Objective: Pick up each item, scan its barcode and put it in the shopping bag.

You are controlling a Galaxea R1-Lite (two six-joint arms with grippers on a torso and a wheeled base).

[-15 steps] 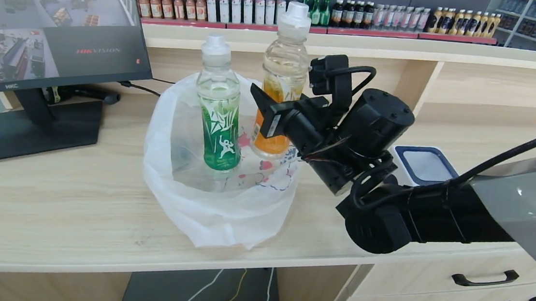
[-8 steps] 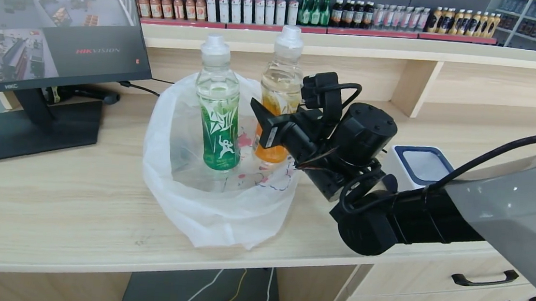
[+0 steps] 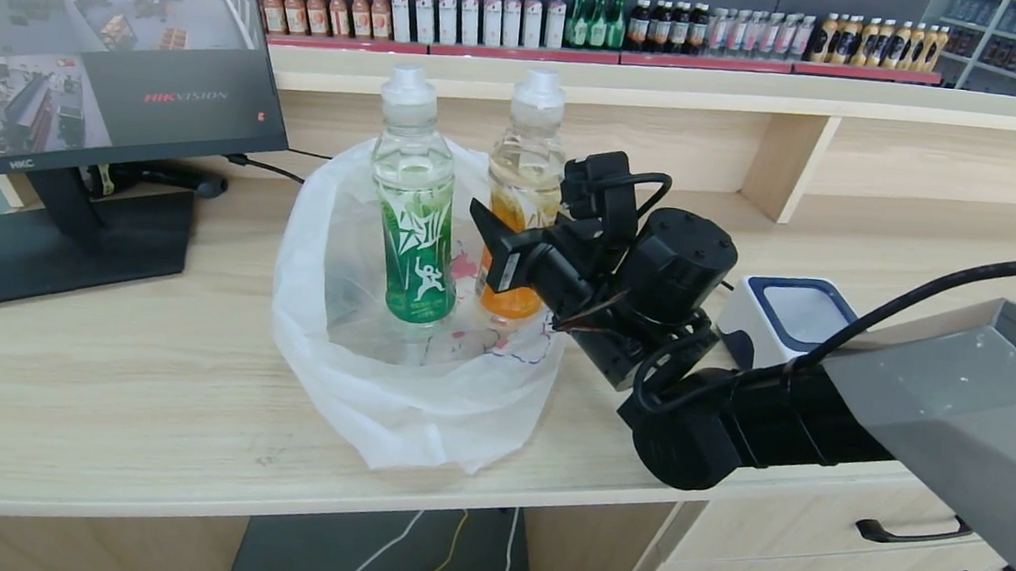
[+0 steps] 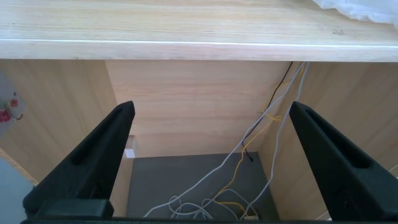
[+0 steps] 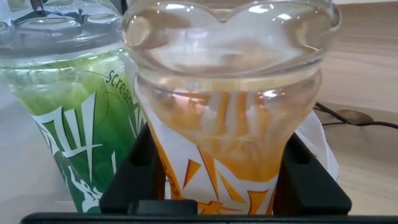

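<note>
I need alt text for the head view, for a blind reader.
The right gripper holds an orange-labelled bottle upright in a white shopping bag on a wooden counter, beside a green-labelled bottle. A monitor stands to the left, a barcode scanner to the right.

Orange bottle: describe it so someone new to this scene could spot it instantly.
On the wooden counter sits a white shopping bag with two upright bottles in its opening. The orange bottle is on the robot's right, held in the right claw: orange label, unlike its green-labelled neighbour.

Middle of orange bottle (image 3: pixel 527 168) hidden behind right tool (image 3: pixel 512 263).
</note>
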